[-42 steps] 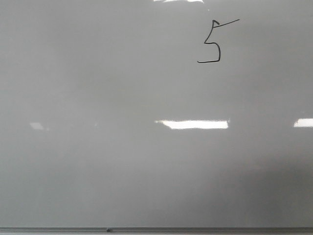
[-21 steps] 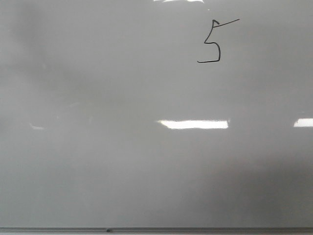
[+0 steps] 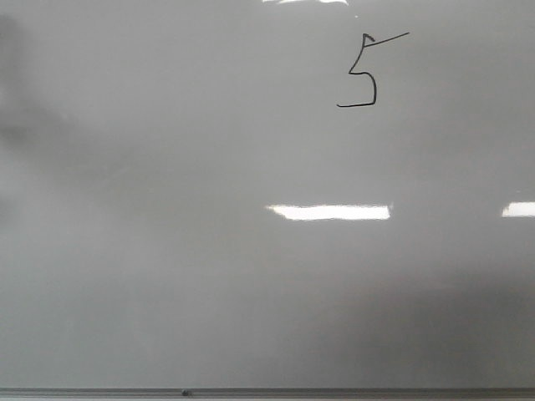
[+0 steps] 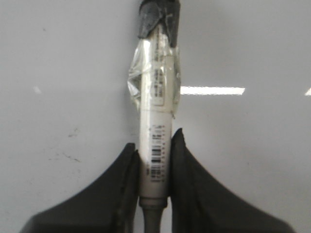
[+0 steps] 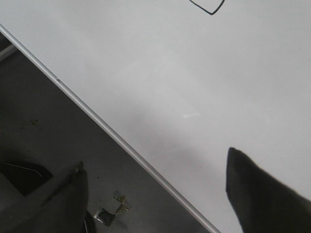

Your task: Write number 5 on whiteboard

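The whiteboard (image 3: 209, 276) fills the front view, glossy pale grey. A small black angular number 5 (image 3: 364, 75) with a long slanted top stroke is drawn at its upper right. Neither gripper shows in the front view. In the left wrist view my left gripper (image 4: 154, 145) is shut on a white marker (image 4: 155, 111) with a barcode, clear tape and a dark tip, held over the board (image 4: 252, 48). In the right wrist view my right gripper (image 5: 155, 167) is open and empty above the board's lower frame edge (image 5: 97, 121); the lowest stroke of the 5 (image 5: 209, 8) shows at the frame's edge.
Bright rectangular light glare (image 3: 330, 212) lies on the board's middle, another at the right edge (image 3: 518, 209). A thin grey frame (image 3: 267, 391) bounds the board's bottom. Dark floor with small debris (image 5: 112, 211) lies beyond the frame in the right wrist view.
A dim shadow on the left part of the board has drifted further left, toward the edge. The 5 is unchanged.
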Controlling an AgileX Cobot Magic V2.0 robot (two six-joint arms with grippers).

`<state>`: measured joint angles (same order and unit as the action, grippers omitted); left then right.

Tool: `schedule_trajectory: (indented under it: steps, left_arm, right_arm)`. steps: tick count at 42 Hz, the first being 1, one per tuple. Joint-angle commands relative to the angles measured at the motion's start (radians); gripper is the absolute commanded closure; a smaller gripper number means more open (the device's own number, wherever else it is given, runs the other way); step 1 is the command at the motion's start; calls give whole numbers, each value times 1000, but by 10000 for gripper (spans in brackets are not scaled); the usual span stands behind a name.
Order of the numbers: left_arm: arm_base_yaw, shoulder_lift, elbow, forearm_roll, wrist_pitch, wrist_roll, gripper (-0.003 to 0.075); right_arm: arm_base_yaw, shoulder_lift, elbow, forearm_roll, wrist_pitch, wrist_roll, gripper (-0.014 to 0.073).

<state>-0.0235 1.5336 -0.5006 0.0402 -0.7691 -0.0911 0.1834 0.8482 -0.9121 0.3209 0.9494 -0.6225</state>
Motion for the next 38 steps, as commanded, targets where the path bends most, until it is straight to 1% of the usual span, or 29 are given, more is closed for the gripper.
schedule_trajectory:
  steps: [1,3,6,11,16,21,24,28,32,34,38]
  left_arm:
    - [-8,-24,-26,1,-61,-8,501]
    - [-8,-24,-26,3,-56,-8,447]
    - [-8,-35,-27,3,-18,-8,402]
    - [-8,-90,-36,13,90,-6,395]
    - [-8,-164,-62,51,236,-6,395]
    - [-8,-274,-125,71,484,-6,395]
    - [-10,-333,-185,101,676,-6,395]
    - [-24,-401,-259,111,927,-3,395]
    - [-60,-467,-335,114,1134,-3,395]
    - [-77,-491,-354,109,1193,-3,395]
    - [-154,-576,-371,109,1287,1,398]
  right_arm:
    - [-4,-3,-25,20,-60,0,-6]
    - [-4,-3,-25,20,-73,0,-6]
    - [-4,-3,-25,20,-93,0,-6]
    - [-4,-5,-25,20,-106,0,-6]
    - [-4,-10,-25,20,-106,0,-6]
    - [-4,-22,-32,20,-100,1,-6]
    - [-4,-36,-44,20,-94,10,-6]
    - [-4,-52,-61,20,-83,40,-6]
    - [-4,-70,-68,20,-77,92,-6]
    - [-4,-79,-68,20,-76,117,-6]
    - [-4,-94,-68,20,-75,158,-6]
